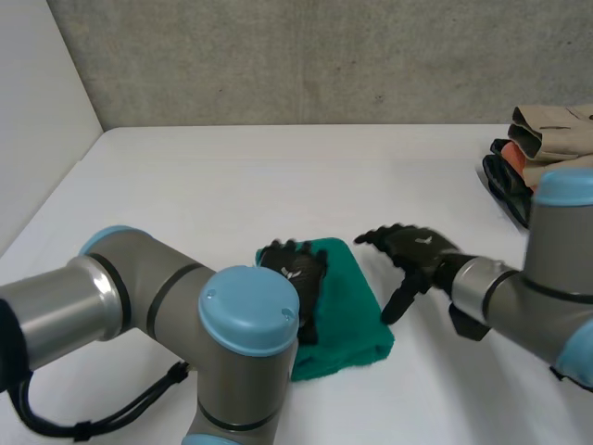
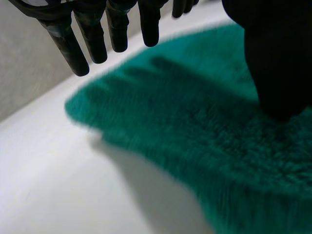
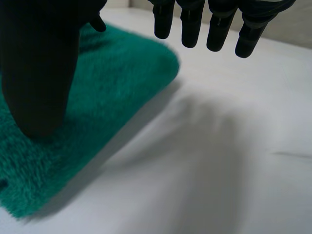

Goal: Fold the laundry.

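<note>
A folded green towel (image 1: 350, 313) lies on the white table (image 1: 232, 176) in front of me. My left hand (image 1: 295, 270) is moving just above the towel's left part, fingers straight and open. In the left wrist view its fingers (image 2: 92, 41) hover above the towel (image 2: 195, 141) while the thumb (image 2: 278, 63) points down at the pile. My right hand (image 1: 414, 250) is open just off the towel's right edge, its thumb pointing down beside that edge. Seen from the right wrist, its fingers (image 3: 214, 24) hang over bare table and the thumb (image 3: 39, 73) hovers by the towel's edge.
A heap of beige, orange and black clothes (image 1: 542, 144) sits at the table's far right edge. A pale wall (image 1: 37, 111) borders the table on the left and a grey wall runs along the back.
</note>
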